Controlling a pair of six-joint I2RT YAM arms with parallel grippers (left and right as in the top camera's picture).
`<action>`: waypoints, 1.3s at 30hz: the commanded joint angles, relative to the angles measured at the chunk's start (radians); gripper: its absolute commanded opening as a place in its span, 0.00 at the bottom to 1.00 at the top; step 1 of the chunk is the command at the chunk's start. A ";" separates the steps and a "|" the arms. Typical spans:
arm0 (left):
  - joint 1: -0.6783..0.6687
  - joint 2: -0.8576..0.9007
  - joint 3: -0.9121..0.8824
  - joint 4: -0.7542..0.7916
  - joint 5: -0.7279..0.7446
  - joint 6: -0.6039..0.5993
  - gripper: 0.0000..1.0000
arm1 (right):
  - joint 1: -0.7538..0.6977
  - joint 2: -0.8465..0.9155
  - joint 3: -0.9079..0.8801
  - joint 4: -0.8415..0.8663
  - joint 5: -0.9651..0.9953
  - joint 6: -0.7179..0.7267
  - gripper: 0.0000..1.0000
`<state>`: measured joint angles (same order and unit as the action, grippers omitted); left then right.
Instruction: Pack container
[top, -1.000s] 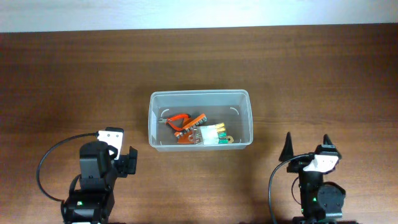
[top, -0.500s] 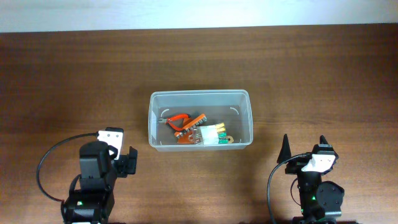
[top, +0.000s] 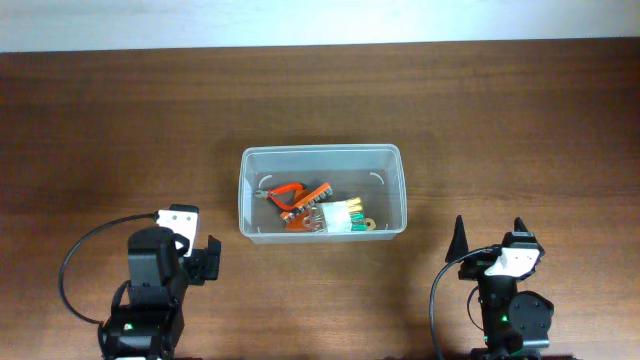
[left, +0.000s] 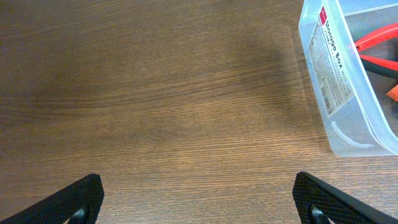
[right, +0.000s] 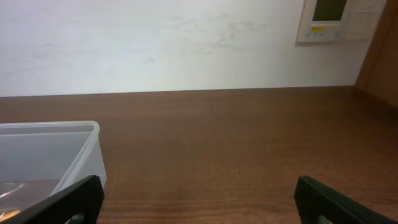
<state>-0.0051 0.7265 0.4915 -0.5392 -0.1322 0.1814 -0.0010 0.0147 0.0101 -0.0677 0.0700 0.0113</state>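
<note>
The clear plastic container (top: 322, 193) stands at the middle of the wooden table. Inside lie orange-handled pliers (top: 290, 194), an orange bit holder (top: 311, 195) and a white pack with yellow and green pieces (top: 340, 215). The container's labelled side shows in the left wrist view (left: 348, 81) and its corner in the right wrist view (right: 50, 155). My left gripper (left: 199, 200) is open and empty over bare wood at the front left (top: 200, 258). My right gripper (right: 199, 200) is open and empty at the front right (top: 490, 232).
A white wall (right: 155, 43) runs behind the table's far edge, with a wall panel (right: 336, 18) at the upper right. Bare wood lies around the container on all sides.
The right arm has lowered slightly since one second ago. Nothing else has moved.
</note>
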 joint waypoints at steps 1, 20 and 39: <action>0.003 -0.006 -0.004 -0.001 -0.007 -0.008 0.99 | 0.008 -0.011 -0.005 -0.011 -0.010 0.001 0.99; -0.042 -0.372 -0.005 -0.167 0.103 -0.009 0.99 | 0.008 -0.011 -0.005 -0.011 -0.010 0.001 0.99; -0.060 -0.710 -0.483 0.702 0.166 -0.008 0.99 | 0.008 -0.011 -0.005 -0.011 -0.010 0.001 0.99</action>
<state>-0.0608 0.0368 0.0635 0.1318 0.0250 0.1806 0.0002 0.0139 0.0101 -0.0681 0.0631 0.0116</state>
